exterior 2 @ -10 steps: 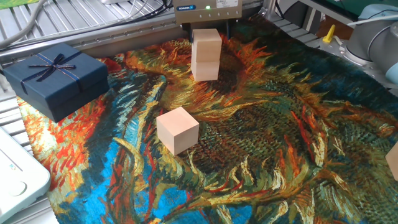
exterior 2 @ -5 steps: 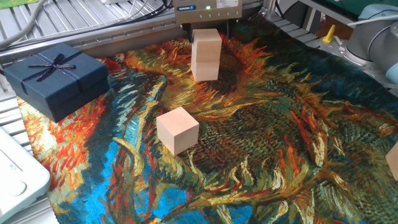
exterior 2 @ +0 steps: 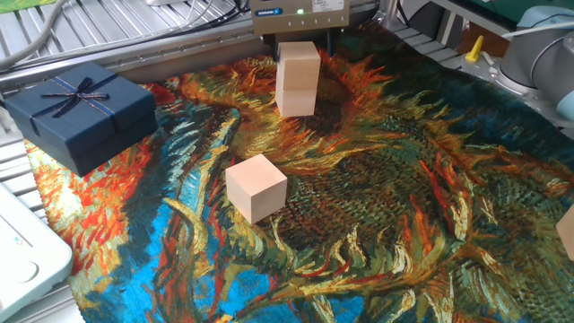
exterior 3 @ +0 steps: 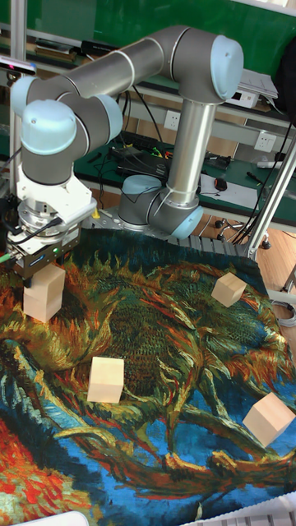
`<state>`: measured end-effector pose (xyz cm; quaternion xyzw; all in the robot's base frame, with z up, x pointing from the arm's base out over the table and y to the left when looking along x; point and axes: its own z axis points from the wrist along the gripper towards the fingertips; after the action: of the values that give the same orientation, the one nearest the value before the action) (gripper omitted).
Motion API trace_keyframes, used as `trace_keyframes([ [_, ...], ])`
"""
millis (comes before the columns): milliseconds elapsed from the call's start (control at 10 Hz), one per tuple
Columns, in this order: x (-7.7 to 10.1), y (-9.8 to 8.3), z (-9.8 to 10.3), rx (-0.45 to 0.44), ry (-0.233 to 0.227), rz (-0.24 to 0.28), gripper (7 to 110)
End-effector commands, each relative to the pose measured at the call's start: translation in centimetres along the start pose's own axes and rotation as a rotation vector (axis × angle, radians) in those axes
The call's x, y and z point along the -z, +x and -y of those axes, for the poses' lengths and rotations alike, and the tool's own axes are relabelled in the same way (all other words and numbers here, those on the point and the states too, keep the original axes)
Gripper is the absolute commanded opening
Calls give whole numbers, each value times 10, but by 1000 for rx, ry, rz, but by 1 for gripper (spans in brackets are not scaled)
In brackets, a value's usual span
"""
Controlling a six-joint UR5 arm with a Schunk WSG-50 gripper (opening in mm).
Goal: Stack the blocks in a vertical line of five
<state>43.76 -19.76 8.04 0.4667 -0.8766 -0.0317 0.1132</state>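
Two pale wooden blocks (exterior 2: 297, 79) stand stacked at the far side of the painted cloth, also seen as the stack (exterior 3: 43, 293) at the left. My gripper (exterior 2: 300, 43) hangs straight over this stack, its dark fingers (exterior 2: 329, 42) open around the top block (exterior 3: 48, 279). A single block (exterior 2: 256, 187) lies in the middle of the cloth, the same block (exterior 3: 106, 379) in the tall view. Another block (exterior 3: 228, 288) sits at the far right and one more block (exterior 3: 268, 418) near the right front, cut by the edge (exterior 2: 567, 230).
A dark blue gift box (exterior 2: 81, 111) with a ribbon rests at the cloth's left edge. A white device (exterior 2: 25, 256) sits at the front left. Metal rails and cables run behind the stack. The arm's elbow (exterior 2: 541, 56) looms at the right.
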Motion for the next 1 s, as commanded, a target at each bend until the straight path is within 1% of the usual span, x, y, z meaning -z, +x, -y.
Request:
trace_keyframes([
  [0, 4, 0, 5, 2, 25, -10, 88],
  [200, 6, -1, 5, -6, 35, -24, 88],
  [500, 10, -5, 8, -14, 53, -25, 88],
  [800, 20, 0, 12, -50, 109, -66, 88],
  [900, 24, -2, 11, -68, 120, -62, 88],
])
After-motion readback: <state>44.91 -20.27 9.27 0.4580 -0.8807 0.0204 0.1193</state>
